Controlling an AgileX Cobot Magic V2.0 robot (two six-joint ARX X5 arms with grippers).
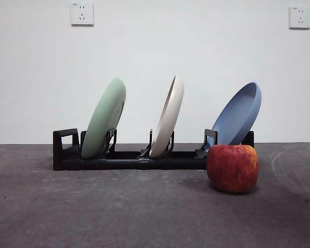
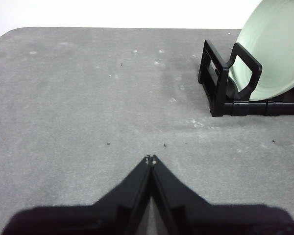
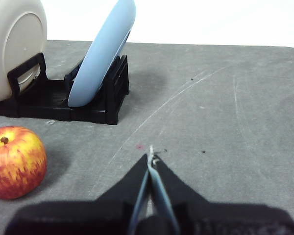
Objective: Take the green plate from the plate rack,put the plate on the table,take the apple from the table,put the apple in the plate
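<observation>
The green plate stands tilted in the left slot of the black plate rack; it also shows in the left wrist view with the rack's loop end. The red apple sits on the grey table in front of the rack's right end; it also shows in the right wrist view. My left gripper is shut and empty, well away from the rack's end. My right gripper is shut and empty, apart from the apple. Neither gripper shows in the front view.
A cream-white plate stands in the rack's middle slot and a blue plate leans at its right end, just behind the apple. A white wall with two sockets is behind.
</observation>
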